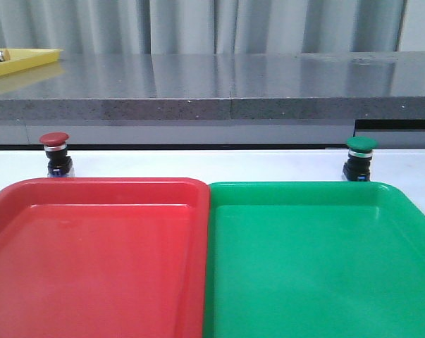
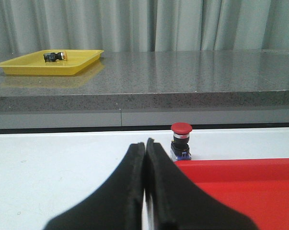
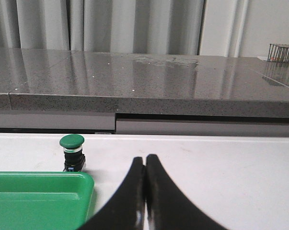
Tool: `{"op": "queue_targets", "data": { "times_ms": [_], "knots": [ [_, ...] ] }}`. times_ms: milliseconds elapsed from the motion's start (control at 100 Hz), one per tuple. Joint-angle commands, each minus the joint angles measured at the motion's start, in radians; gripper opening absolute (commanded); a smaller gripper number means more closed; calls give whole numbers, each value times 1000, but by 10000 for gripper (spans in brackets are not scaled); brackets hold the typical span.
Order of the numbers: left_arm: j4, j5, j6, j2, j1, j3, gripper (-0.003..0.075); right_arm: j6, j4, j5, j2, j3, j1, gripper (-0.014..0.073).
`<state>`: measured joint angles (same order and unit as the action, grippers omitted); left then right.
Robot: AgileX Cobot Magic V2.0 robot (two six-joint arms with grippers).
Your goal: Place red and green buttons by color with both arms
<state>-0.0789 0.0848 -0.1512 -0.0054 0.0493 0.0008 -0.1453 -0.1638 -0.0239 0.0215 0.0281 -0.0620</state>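
Observation:
The red button (image 1: 55, 153) stands upright on the white table just behind the red tray (image 1: 29, 193). It also shows in the left wrist view (image 2: 181, 140). The green button (image 1: 360, 158) stands upright behind the green tray (image 1: 381, 190). It also shows in the right wrist view (image 3: 72, 152). My left gripper (image 2: 145, 142) is shut and empty, short of the red button and to its left. My right gripper (image 3: 144, 157) is shut and empty, short of the green button and to its right. Neither arm shows in the front view.
The two trays sit side by side, touching at the middle. A grey stone counter (image 1: 219, 84) runs behind the table. A yellow tray (image 2: 48, 62) with a small dark part in it sits on that counter at the far left. A wire rack (image 3: 282, 51) stands far right.

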Motion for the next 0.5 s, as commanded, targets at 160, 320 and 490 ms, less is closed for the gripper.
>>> {"op": "queue_targets", "data": {
  "times_ms": [160,320,490],
  "knots": [
    [7,-85,2,-32,-2,12,-20,1,-5,84,11,-20,2,-64],
    [20,-93,-3,-32,-2,12,-20,1,-5,84,11,-20,2,-64],
    [20,-103,-3,-30,-2,-22,-20,1,-5,84,11,-20,2,-64]
  ]
}}
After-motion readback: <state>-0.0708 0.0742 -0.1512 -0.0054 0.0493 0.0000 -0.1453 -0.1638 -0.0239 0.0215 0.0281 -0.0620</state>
